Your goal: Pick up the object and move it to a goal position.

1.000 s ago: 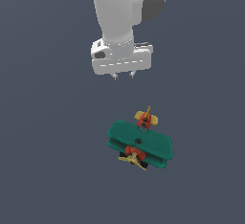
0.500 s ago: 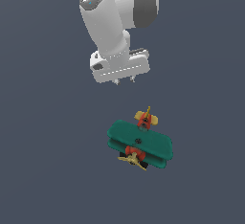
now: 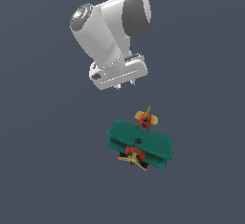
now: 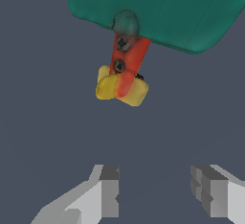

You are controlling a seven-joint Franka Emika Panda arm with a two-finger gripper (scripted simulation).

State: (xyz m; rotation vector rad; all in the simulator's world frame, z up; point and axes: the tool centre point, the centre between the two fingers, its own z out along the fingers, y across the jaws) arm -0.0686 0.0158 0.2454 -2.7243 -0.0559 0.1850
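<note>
Plain dark-grey ground under a teal-winged, red-bodied, yellow-tailed toy biplane (image 3: 139,143); gripper (image 4: 155,196) spread apart, empty.

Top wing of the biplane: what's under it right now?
Under the top wing sits a second teal wing, with the red body between. Wheels are hidden. The gripper is open, apart.

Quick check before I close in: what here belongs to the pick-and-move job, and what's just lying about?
Job:
- toy biplane, teal wings, red body, yellow tail, resting on the floor
- gripper, open, apart from the plane

Lying about:
- nothing else shows; only the grey floor
</note>
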